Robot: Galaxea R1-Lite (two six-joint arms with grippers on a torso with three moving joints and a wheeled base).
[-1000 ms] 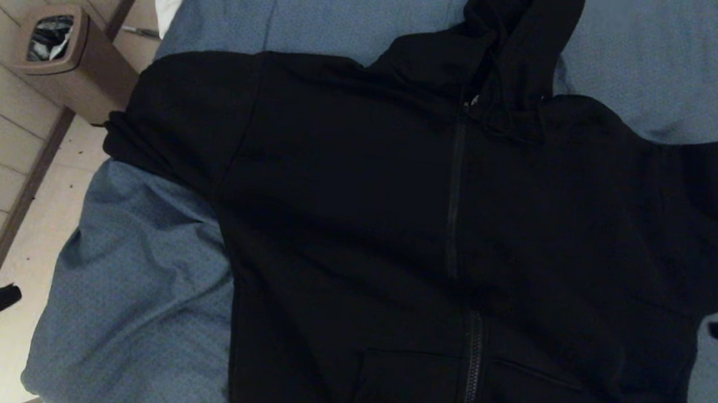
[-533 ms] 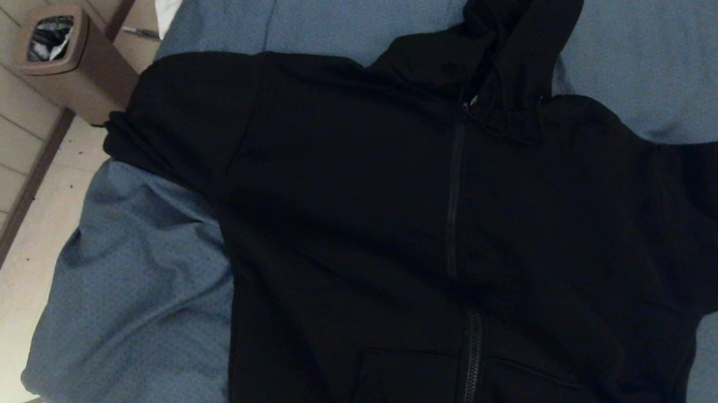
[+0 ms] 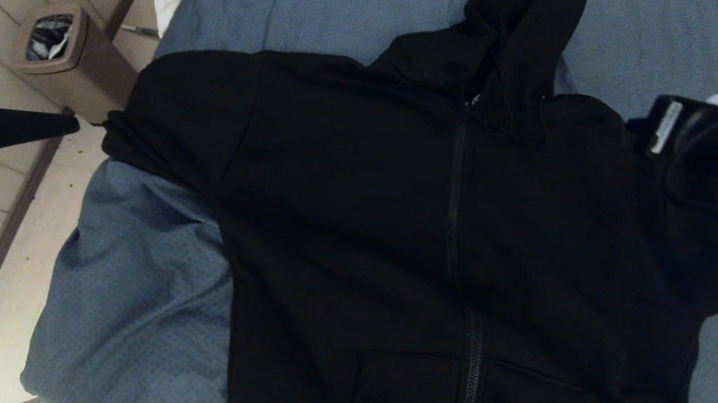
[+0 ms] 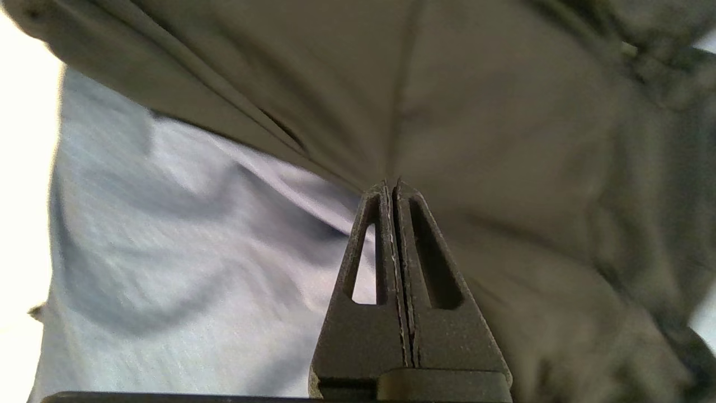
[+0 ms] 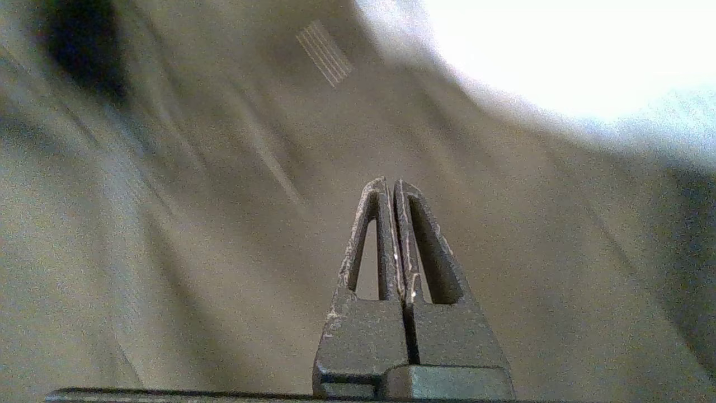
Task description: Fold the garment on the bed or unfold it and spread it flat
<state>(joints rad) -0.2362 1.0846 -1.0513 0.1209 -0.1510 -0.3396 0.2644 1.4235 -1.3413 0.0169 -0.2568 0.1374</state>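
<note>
I am holding both grippers (left (image 4: 391, 187), right (image 5: 390, 184)) pressed together, empty; approaching so, they risk shoving the hoodie (image 3: 448, 236) askew.

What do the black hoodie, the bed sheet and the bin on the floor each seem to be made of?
Hoodie: soft, matte knit fabric, probably fleece; it lies in gentle folds, with a zipper of unclear material.
Bed sheet: blue-grey woven cloth, matte, finely speckled and creased.
Bin: smooth brown rigid shell, likely plastic, possibly wood finish.
</note>
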